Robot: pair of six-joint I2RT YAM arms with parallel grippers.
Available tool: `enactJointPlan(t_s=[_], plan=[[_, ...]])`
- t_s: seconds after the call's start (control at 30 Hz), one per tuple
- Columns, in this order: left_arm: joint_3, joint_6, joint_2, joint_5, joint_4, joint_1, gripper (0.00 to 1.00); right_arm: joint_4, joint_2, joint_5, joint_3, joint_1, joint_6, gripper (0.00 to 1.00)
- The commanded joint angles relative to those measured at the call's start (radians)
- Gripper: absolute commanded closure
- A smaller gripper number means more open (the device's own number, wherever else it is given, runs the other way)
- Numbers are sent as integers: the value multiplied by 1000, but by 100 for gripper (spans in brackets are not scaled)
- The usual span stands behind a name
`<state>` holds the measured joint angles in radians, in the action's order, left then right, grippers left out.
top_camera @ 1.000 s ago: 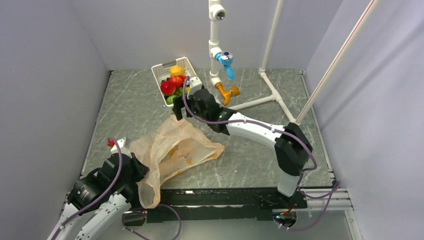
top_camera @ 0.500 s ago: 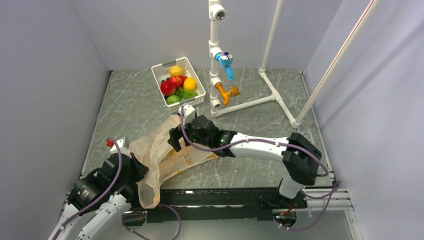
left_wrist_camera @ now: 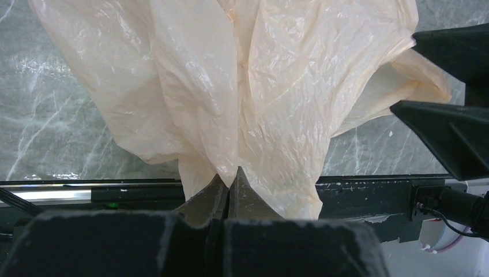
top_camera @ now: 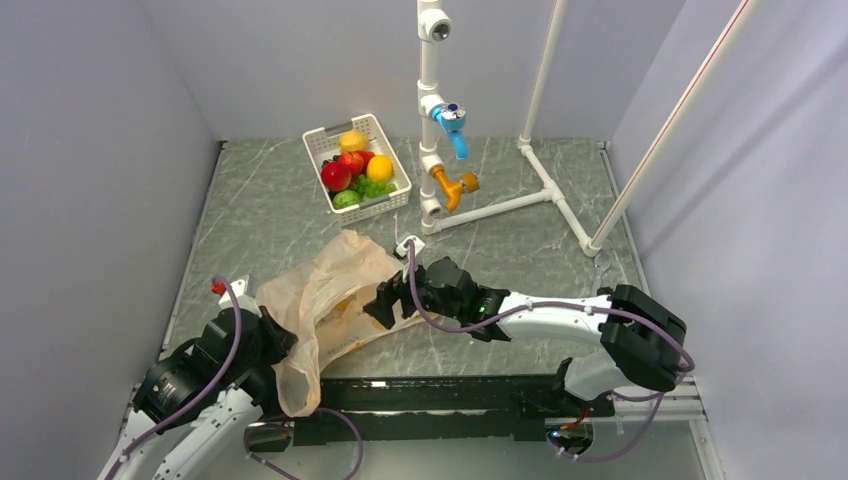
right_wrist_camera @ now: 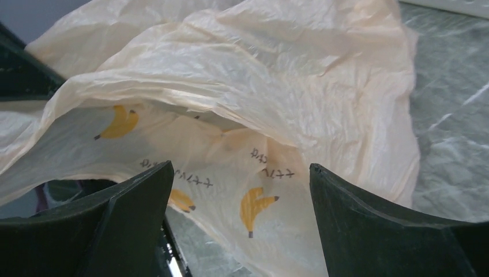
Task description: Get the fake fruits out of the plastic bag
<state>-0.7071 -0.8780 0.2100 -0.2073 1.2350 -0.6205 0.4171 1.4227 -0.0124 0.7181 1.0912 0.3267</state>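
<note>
The peach plastic bag (top_camera: 330,295) lies crumpled at the near left of the table. My left gripper (left_wrist_camera: 230,176) is shut on its gathered near edge (left_wrist_camera: 259,86). My right gripper (right_wrist_camera: 241,173) stands open at the bag's right-hand mouth (right_wrist_camera: 259,75), fingers wide apart, nothing between them but banana-printed film behind. No fruit shows inside the bag. The fake fruits sit in a white basket (top_camera: 378,207) at the back: a red apple (top_camera: 335,176), a round green fruit (top_camera: 346,199) and a green grape bunch (top_camera: 373,187).
A yellow lemon (top_camera: 352,140) and an orange fruit (top_camera: 379,167) share the basket. A white pipe frame (top_camera: 430,150) with a blue tap (top_camera: 452,120) and an orange tap (top_camera: 455,185) stands behind the right arm. Grey walls close in both sides.
My right arm has swung back from the basket toward me and come down at the bag's mouth, still open. The left gripper keeps its hold on the bag.
</note>
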Motion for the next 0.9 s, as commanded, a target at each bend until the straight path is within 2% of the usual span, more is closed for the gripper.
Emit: enactJointPlan(t_s=[0.0, 0.13, 0.3, 0.57, 0.87], plan=[[-12, 3, -5, -1, -21, 5, 100, 128, 14, -72, 1, 27, 11, 13], [-9, 6, -24, 3, -26, 8, 100, 118, 77, -74, 45, 45, 14, 22], [-9, 10, -40, 6, -30, 7, 100, 170, 169, -67, 80, 57, 44, 40], [-9, 1, -49, -4, -23, 10, 100, 206, 420, -3, 311, 98, 31, 36], [-10, -1, -44, -4, -22, 11, 100, 337, 631, 96, 456, 98, 1, 19]])
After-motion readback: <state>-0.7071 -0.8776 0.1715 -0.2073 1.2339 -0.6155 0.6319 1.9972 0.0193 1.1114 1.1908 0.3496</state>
